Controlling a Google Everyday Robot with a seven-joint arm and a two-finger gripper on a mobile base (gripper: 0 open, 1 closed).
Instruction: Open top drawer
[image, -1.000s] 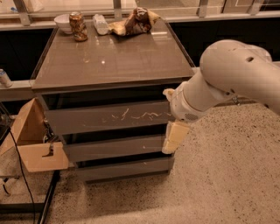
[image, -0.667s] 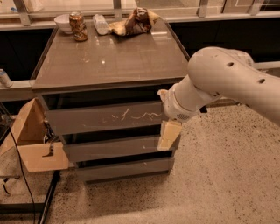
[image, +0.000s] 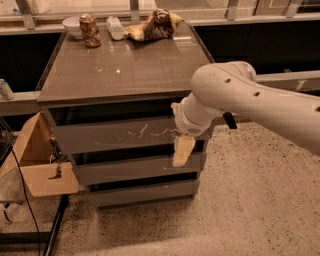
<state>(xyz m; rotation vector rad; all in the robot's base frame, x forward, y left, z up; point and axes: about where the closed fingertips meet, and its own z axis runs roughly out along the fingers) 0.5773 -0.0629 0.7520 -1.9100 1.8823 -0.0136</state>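
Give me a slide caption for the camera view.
Robot gripper at the right end of the scratched grey top drawer, can and bowl on the cabinet top.

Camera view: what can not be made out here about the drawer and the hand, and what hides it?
- Hand, low before the right end of the drawer, camera view: the arm covers its top; contact with the drawer cannot be told.
- Drawer's right end, camera view: hidden behind the arm.
- Arm, camera view: cut off by the right edge.

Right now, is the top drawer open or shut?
Shut: the drawer sits back under the tabletop edge, flush with the lower drawer faces. The gripper hangs before its right end.
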